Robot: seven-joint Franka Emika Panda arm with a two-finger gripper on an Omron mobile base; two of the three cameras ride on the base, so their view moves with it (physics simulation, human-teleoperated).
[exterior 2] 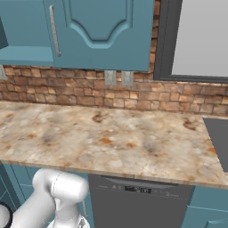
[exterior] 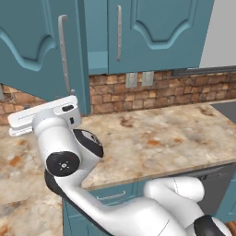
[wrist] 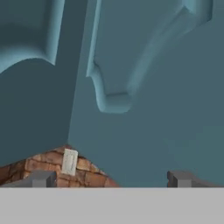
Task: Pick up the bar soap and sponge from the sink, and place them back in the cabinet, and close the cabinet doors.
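**Open gripper faces the cabinet doors; doors are the thing in reach**

On the left, one of the cabinet doors [exterior: 32, 50] stands swung out over the counter [exterior: 152, 138], its long silver bar handle [exterior: 63, 55] running down near its free edge. The robot's hand sits just below and beside that door's lower corner, and in the hand view the two fingertips [wrist: 43, 178] stand far apart with nothing between them, so the gripper [wrist: 113, 179] is wide and empty. That view looks straight at the raised arched panels, with a wedge of brick wall [wrist: 48, 168] and a white wall outlet [wrist: 69, 161] below.

Further right, the second door [exterior: 156, 32] with its own handle [exterior: 119, 32] looks nearly flush (its exact angle is hard to judge), and a strip of the cabinet [exterior: 96, 34] interior shows between the two. A dark slab at the far right edge of the counter [exterior 2: 219, 138] may be the sink; I cannot tell, and I cannot locate soap or sponge.

As a judgement: the door is a stiff, hinged panel, light to swing but smooth-faced, so fingers could slide on it. The bar handle is the sure hold; otherwise a flat push on the outer face near the free edge, away from the hinge, should turn it most easily.
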